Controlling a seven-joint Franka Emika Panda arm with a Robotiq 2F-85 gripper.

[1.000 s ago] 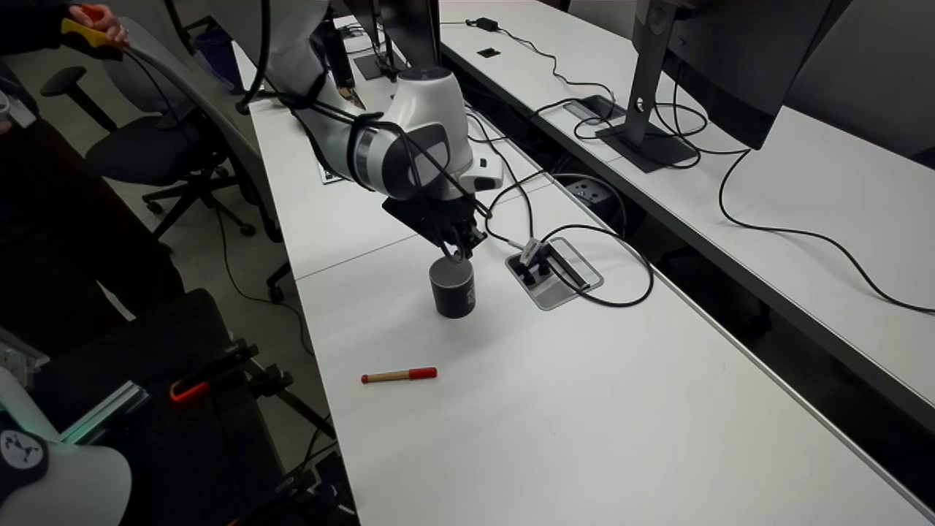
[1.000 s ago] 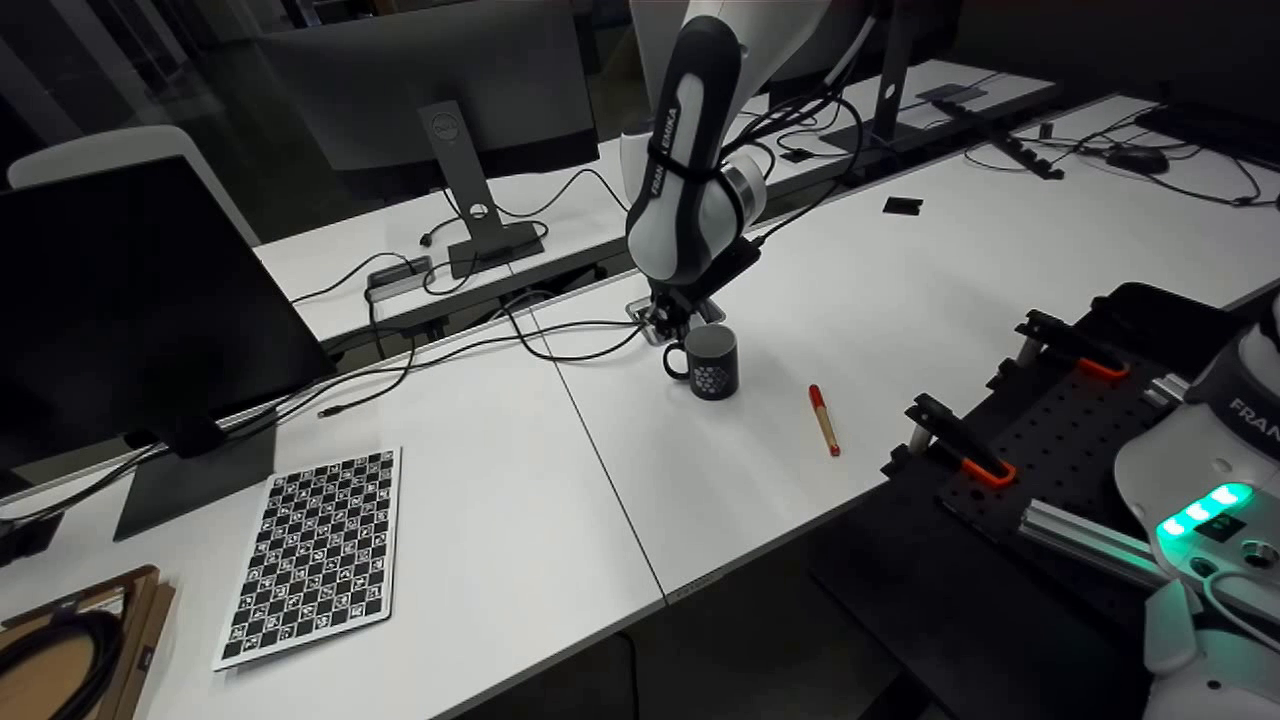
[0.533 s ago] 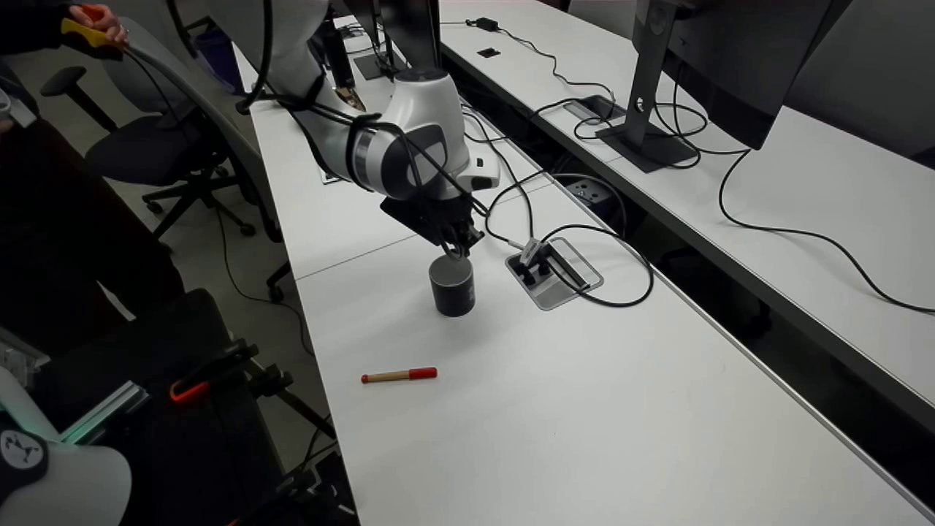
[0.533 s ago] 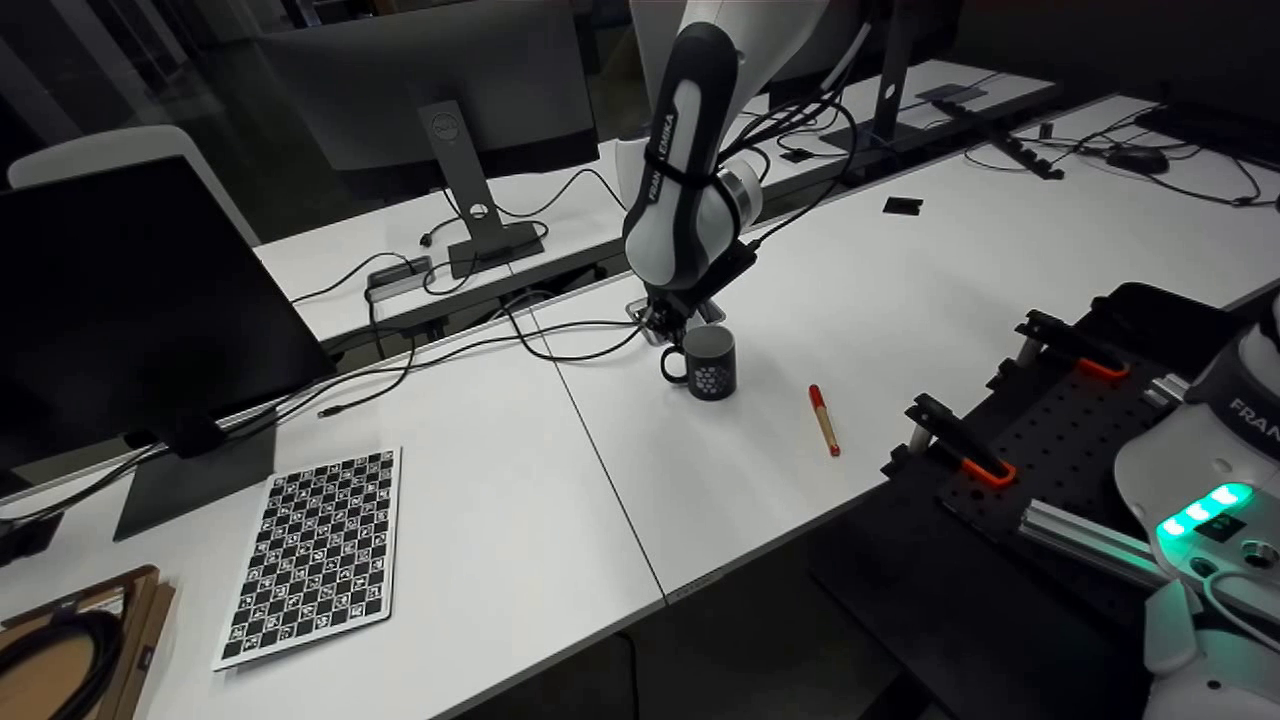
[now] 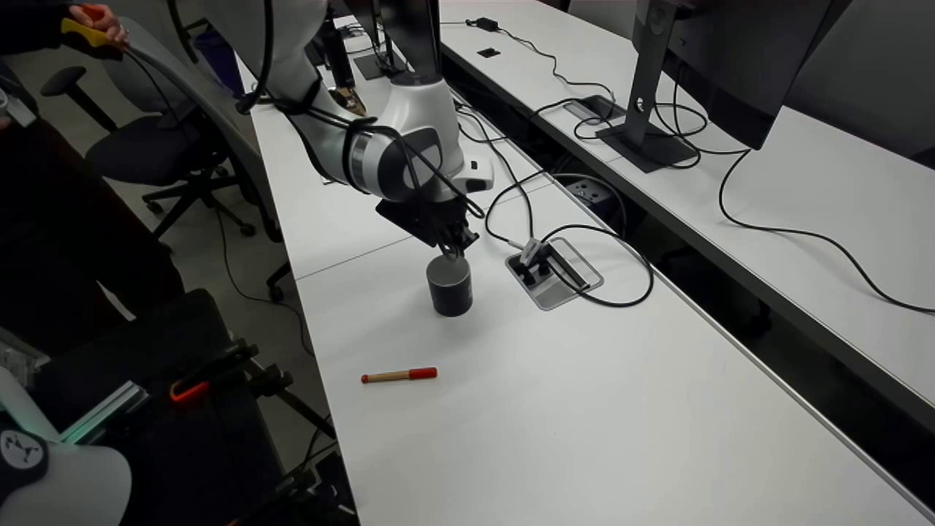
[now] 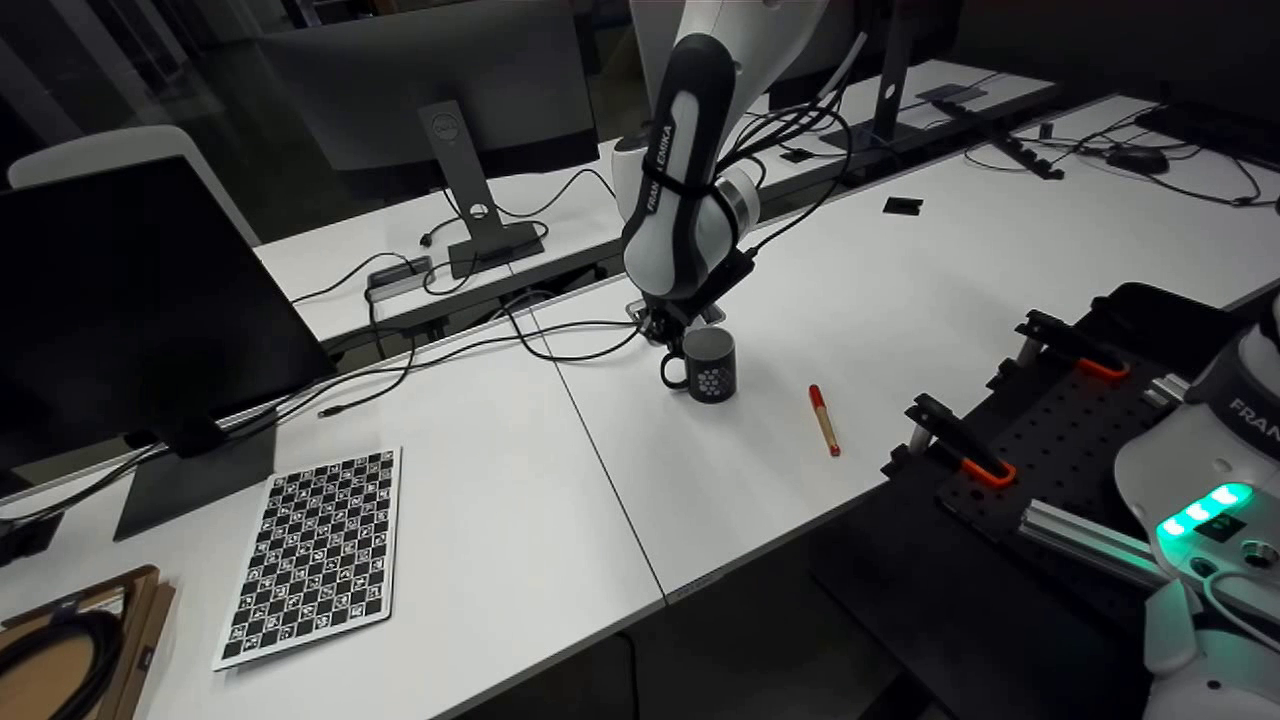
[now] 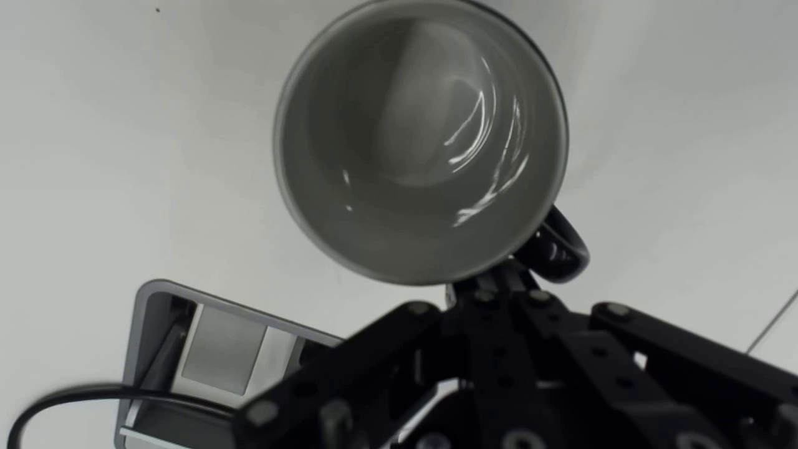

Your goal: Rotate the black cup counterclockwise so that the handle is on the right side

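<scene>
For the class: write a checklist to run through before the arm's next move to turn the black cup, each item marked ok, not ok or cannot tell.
1. Black cup upright on the desk: ok.
2. Handle on the right side: not ok going by an exterior view, where it points left.
3. Gripper shut: ok, jaws together.
4. Gripper touching the handle: cannot tell; they overlap in the wrist view.
5. Pen clear of the cup: ok, apart in both exterior views.
6. Black cable clear of the cup: ok, apart in the wrist view.
</scene>
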